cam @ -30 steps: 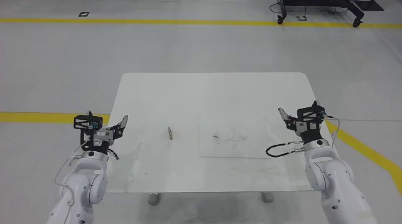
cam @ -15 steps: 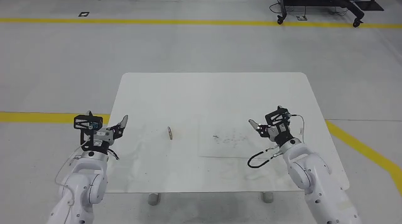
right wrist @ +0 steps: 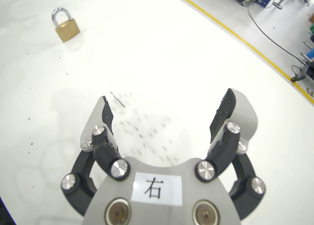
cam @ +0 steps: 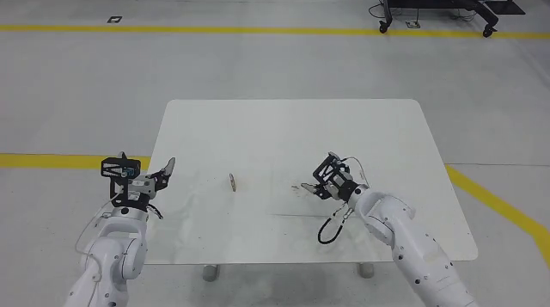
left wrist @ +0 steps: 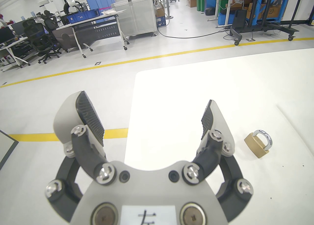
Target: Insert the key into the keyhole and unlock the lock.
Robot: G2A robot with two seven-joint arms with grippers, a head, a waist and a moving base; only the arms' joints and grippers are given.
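While one brass padlock (cam: 232, 181) lies on the table (cam: 258, 126), left fingers (left wrist: 89, 118) spread, right fingers (right wrist: 222, 110) spread

Overhead camera looks steeply down on the white table (cam: 284, 126), with open floor at frame top. Each wrist camera sits close behind its own fingers: the left gripper (left wrist: 147, 107) faces the workshop across the table edge, and the right gripper (right wrist: 166, 97) tilts toward the tabletop. Both wrist views catch the padlock (left wrist: 257, 146).
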